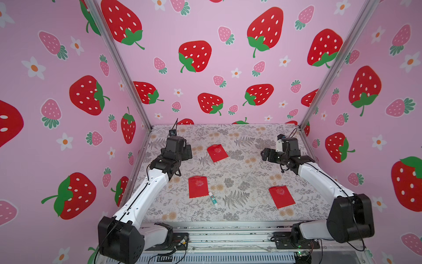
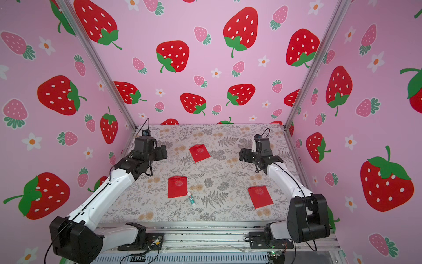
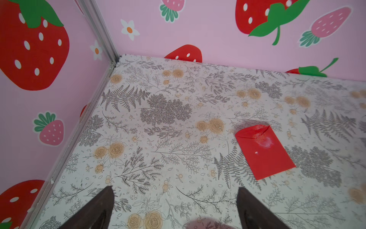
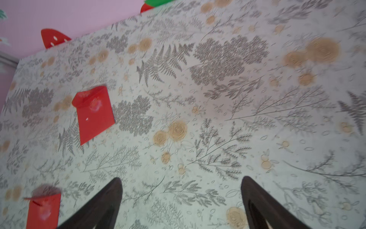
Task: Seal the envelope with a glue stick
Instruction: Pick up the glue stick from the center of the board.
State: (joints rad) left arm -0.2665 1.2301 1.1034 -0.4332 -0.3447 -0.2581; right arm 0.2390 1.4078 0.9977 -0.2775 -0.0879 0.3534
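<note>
In a top view the surface (image 1: 242, 169) lies open at frame centre between the upper envelope (image 1: 217, 152), lower-left envelope (image 1: 198, 186) and lower-right envelope (image 1: 281, 196); the glue stick (image 1: 212, 198) crowds the lower-left one's right edge, its other side free.

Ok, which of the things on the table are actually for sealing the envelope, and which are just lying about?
For the job: glue stick; an envelope, though which of three I cannot tell: left-side envelope beside the stick, far envelope, right-side envelope.

Just there: the two envelopes not chosen; floral table cover; strawberry walls.
</note>
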